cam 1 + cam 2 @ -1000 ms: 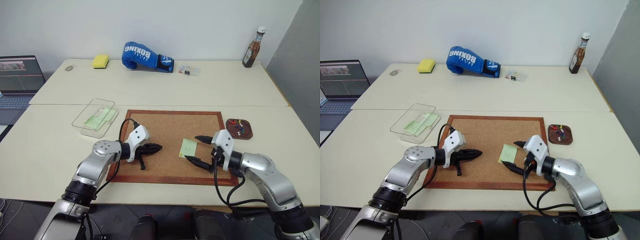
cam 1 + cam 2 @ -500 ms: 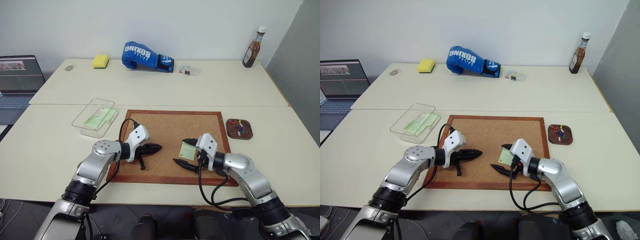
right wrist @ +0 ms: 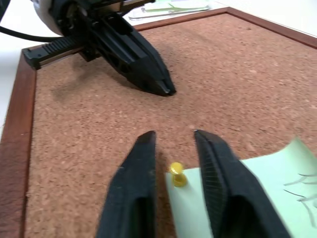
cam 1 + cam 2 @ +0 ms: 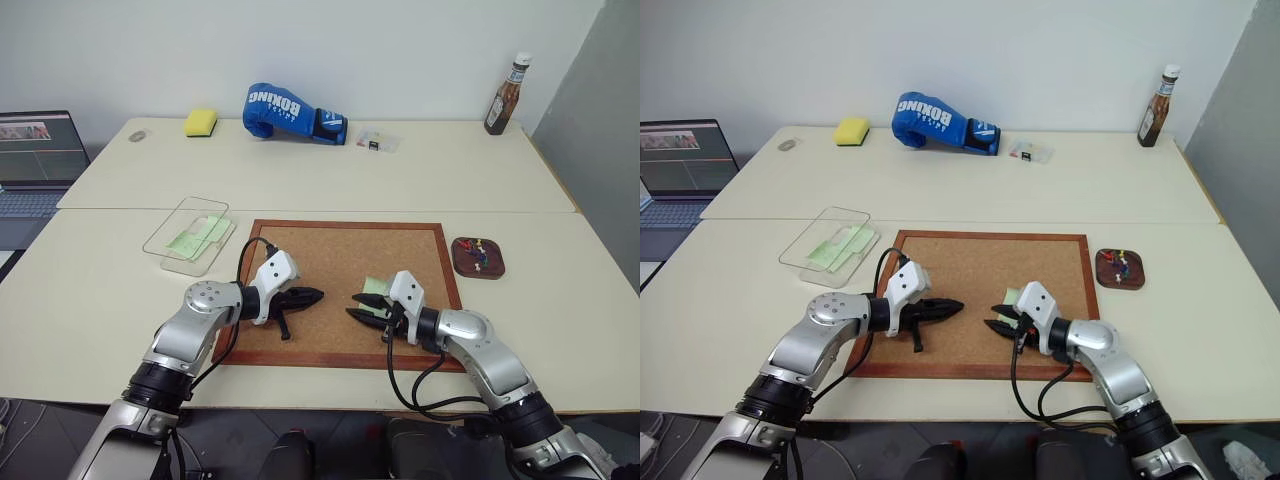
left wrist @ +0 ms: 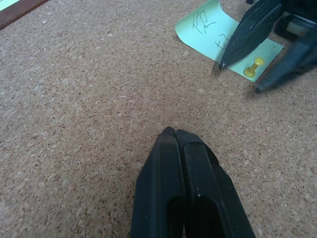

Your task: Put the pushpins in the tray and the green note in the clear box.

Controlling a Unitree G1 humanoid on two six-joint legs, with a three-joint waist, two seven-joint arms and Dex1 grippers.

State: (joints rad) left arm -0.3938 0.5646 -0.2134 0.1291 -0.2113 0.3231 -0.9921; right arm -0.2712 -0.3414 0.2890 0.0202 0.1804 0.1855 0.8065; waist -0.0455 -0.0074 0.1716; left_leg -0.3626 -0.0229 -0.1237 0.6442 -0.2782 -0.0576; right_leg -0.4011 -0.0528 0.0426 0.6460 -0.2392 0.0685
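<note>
The green note (image 5: pixel 210 27) lies on the cork board (image 4: pixel 340 260), fixed by a yellow pushpin (image 3: pixel 176 174) near one corner. My right gripper (image 3: pixel 174 135) is low over that corner. Its jaws stand narrowly apart, one on each side of the pin head, with a small gap on each side. My left gripper (image 5: pixel 176 131) rests shut and empty on the cork, a little left of the note. Several more pushpins (image 4: pixel 479 250) lie in the brown tray (image 4: pixel 495 270) right of the board. The clear box (image 4: pixel 168 235) stands left of the board with pale green paper in it.
At the back of the table are a blue boxing glove (image 4: pixel 295 112), a yellow sponge (image 4: pixel 201 122), a small clear case (image 4: pixel 376 140) and a sauce bottle (image 4: pixel 508 95). A laptop (image 4: pixel 35 160) sits at the far left.
My right gripper has moved left and down to the note, and its jaws have narrowed from wide open to close around the yellow pin. The left arm has stayed still.
</note>
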